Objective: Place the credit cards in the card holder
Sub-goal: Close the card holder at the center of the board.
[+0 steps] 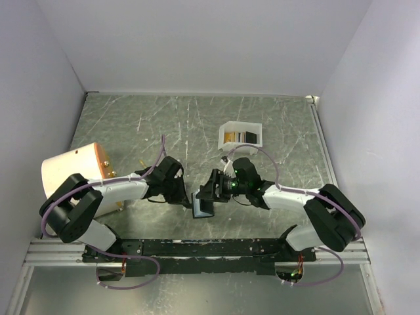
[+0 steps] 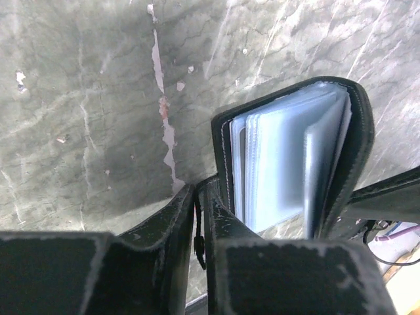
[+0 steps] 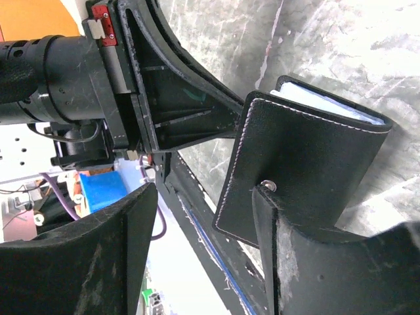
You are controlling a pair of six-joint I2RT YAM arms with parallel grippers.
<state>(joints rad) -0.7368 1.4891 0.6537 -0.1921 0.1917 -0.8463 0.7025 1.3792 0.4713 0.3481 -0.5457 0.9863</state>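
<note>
Both arms meet low over the bench (image 1: 131,125), with the holder (image 3: 302,164) lying on it between them, its upper cover raised. It is half open, its black stitched cover wrapped round a fan of pale blue sleeves (image 2: 275,164). It sits right at the tips of the left end effector (image 2: 197,193), a little to their right. Those fingers are almost together with only a slit between them, and I cannot tell whether they pinch the cover's edge or merely touch it. The right end effector (image 3: 205,190) has its fingers well apart, clamped on nothing. Its right-hand finger looks to lie against the outside of the cover, and the other is well clear of it. The cards (image 1: 239,136), one gold and one dark, lie in a white box (image 1: 244,126), well beyond the right end effector and untouched. From where I stand the holder looks light and limp. The cover would likely fold shut as soon as it is let go, and the sleeves look thin, slick and easy to crumple. I would grip the stiffer stitched cover near its free edge and keep off the sleeves. The cards look stiff, smooth and very thin, so they would be awkward to lift while lying flat. Taking one across its long edges should work best, perhaps after tipping it up against the box wall.
</note>
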